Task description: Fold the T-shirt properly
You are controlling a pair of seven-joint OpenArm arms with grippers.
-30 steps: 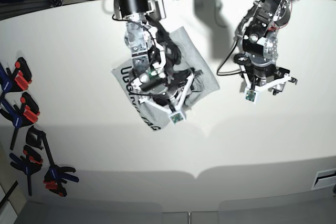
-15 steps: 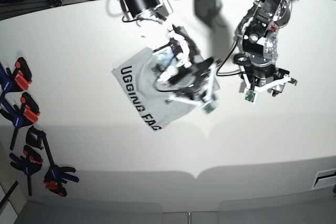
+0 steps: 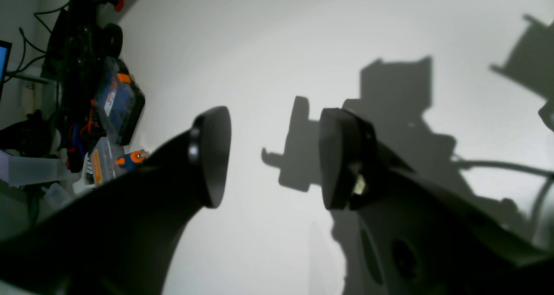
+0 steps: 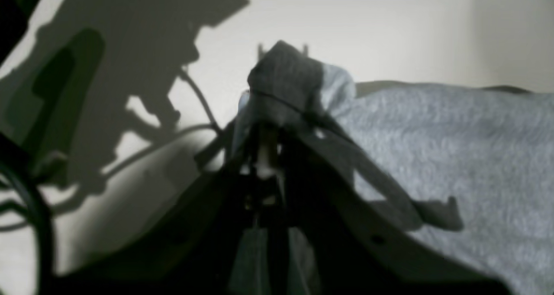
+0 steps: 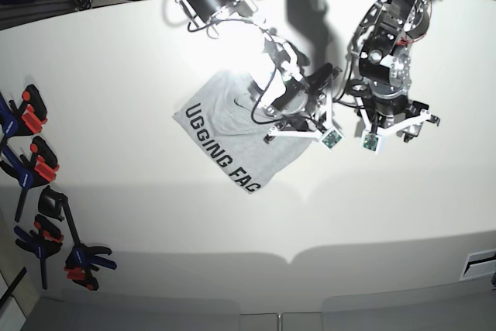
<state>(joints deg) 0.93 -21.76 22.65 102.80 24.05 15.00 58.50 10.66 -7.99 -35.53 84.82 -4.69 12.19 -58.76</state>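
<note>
The light grey T-shirt (image 5: 225, 125) lies folded on the white table, with black lettering along its lower left edge. My right gripper (image 5: 298, 123) is at the shirt's right edge. In the right wrist view its fingers (image 4: 268, 152) are closed together, with a raised bunch of the grey T-shirt (image 4: 454, 148) pinched at their tips. My left gripper (image 5: 391, 125) hangs just right of the shirt, apart from it. In the left wrist view the left gripper (image 3: 275, 156) is open over bare table, nothing between its pads.
Several black, red and blue clamps (image 5: 31, 168) lie along the table's left edge. Boxes and cables (image 3: 108, 104) sit beyond the table in the left wrist view. The two arms are close together near the shirt's right side.
My right gripper has swept from the shirt's middle to its right edge. The shirt has shifted right and its outline has changed. The left arm has stayed put, open.
</note>
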